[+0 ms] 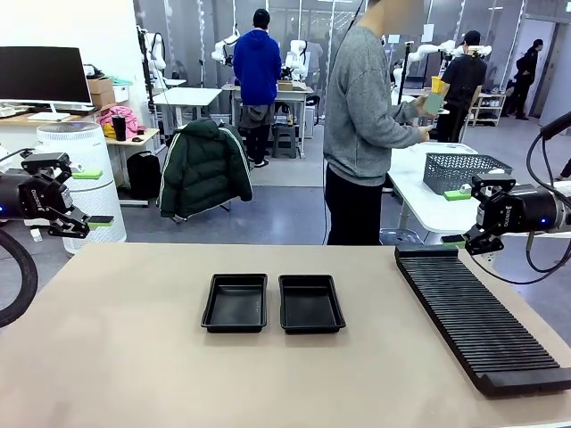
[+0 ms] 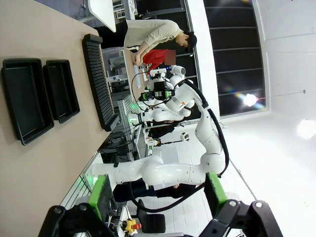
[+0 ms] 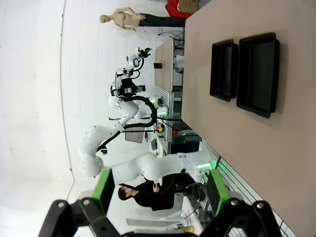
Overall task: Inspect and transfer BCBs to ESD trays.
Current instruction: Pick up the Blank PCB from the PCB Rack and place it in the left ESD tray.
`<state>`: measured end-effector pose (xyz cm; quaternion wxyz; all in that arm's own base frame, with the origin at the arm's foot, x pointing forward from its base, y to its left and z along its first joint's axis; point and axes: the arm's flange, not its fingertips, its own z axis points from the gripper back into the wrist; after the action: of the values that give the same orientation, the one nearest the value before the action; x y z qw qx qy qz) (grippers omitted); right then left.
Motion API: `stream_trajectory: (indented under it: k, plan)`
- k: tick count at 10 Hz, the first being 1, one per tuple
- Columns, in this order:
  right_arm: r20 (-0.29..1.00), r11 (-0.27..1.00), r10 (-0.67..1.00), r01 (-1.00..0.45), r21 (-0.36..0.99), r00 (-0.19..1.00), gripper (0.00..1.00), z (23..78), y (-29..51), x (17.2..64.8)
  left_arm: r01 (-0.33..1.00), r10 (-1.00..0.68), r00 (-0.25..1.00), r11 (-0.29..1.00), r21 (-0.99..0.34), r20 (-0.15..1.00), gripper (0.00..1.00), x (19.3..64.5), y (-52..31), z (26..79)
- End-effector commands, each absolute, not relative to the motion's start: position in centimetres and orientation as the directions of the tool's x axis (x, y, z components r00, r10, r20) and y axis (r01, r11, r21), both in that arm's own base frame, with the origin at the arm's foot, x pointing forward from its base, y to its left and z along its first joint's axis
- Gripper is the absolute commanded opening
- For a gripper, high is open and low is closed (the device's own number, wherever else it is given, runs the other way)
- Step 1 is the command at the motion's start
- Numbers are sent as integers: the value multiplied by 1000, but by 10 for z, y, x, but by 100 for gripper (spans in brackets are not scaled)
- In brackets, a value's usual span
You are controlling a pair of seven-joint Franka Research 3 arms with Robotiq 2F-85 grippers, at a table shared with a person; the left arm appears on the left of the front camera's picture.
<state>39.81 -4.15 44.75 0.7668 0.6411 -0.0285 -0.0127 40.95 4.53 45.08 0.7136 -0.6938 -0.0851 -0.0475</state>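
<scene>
Beige counter (image 1: 134, 357) holds both ESD trays (image 1: 235, 303) side by side at its middle, empty, while left hand (image 1: 94, 198) and right hand (image 1: 455, 217) hover wide open and unladen, so every transfer seemingly remains.

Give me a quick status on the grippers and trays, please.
Left gripper open, right gripper open, both off to the sides. Two ESD trays empty, side by side. Slotted rack on the right; person at far side.

Glossy black plastic trays (image 1: 235, 303), matt tabletop (image 1: 107, 357)

L gripper (image 1: 94, 198), R gripper (image 1: 455, 218): jaws wide
</scene>
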Motion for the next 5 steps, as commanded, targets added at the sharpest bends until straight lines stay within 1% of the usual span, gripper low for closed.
stream_trajectory:
  k: [1, 5]
  plan:
    - [31, 178, -55, -20, 984, 998, 100, 449, -41, 397, 186, 51, 981, 32, -982, 187, 100, 409, 46, 451]
    - [31, 178, -55, -20, 984, 998, 100, 449, -41, 397, 186, 51, 981, 32, -982, 187, 100, 409, 46, 451]
